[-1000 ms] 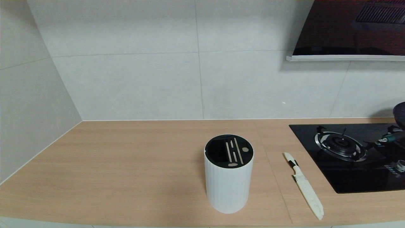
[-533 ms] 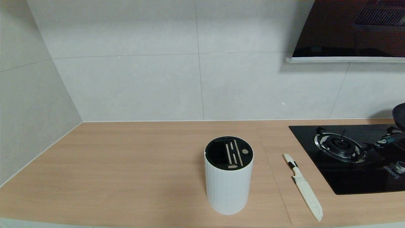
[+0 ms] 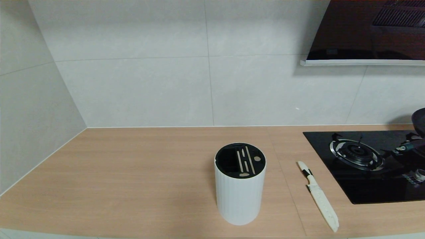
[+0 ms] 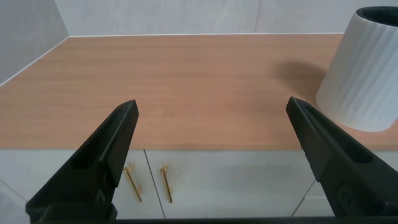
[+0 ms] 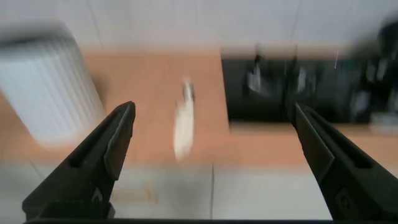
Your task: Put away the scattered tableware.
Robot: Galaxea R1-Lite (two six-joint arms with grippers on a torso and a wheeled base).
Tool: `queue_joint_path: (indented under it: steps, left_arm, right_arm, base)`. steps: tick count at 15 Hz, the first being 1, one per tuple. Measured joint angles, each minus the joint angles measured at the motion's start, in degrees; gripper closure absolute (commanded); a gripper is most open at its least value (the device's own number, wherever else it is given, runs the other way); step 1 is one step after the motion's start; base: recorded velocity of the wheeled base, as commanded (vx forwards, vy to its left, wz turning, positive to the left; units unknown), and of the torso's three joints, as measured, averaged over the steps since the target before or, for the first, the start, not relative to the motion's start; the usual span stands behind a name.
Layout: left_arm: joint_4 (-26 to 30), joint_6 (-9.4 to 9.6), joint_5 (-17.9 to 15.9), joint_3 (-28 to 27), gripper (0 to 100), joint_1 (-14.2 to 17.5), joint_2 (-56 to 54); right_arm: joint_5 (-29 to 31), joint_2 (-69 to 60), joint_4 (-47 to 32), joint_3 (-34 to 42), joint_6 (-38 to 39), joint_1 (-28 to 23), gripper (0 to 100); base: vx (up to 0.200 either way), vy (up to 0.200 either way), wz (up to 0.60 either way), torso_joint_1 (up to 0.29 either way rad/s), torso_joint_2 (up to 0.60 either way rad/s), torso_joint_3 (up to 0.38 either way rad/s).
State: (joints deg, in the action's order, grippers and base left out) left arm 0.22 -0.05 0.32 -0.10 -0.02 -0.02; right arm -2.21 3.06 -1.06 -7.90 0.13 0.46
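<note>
Your left gripper & right gripper hang spread wide, empty, off the counter front, prob. bc the knife you need lies flat on it btw holder & stove, not yet grabbed.

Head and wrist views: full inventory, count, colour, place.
counter: 1, light wood, along grey tiled wall
holder: 1, white, black slotted top, upright mid-counter
hob: 1, black, set in counter, right
knife: 1, cream, flat on counter between holder and hob
hood: 1, dark, above hob
handles: 2, gold, below counter front
left gripper: 1, black, open, off counter's front edge
right gripper: 1, black, open, facing knife
</note>
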Motion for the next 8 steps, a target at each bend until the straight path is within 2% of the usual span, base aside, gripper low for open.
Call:
queue_joint_path:
  steps: [8]
  left_arm:
    - [0.0,0.0,0.0,0.0,0,0.0,0.0]
  right_arm:
    - [-2.9,35.0,1.3,-15.6,0.2,2.0,0]
  base:
    - [0.0,0.0,0.0,0.0,0.0,0.0]
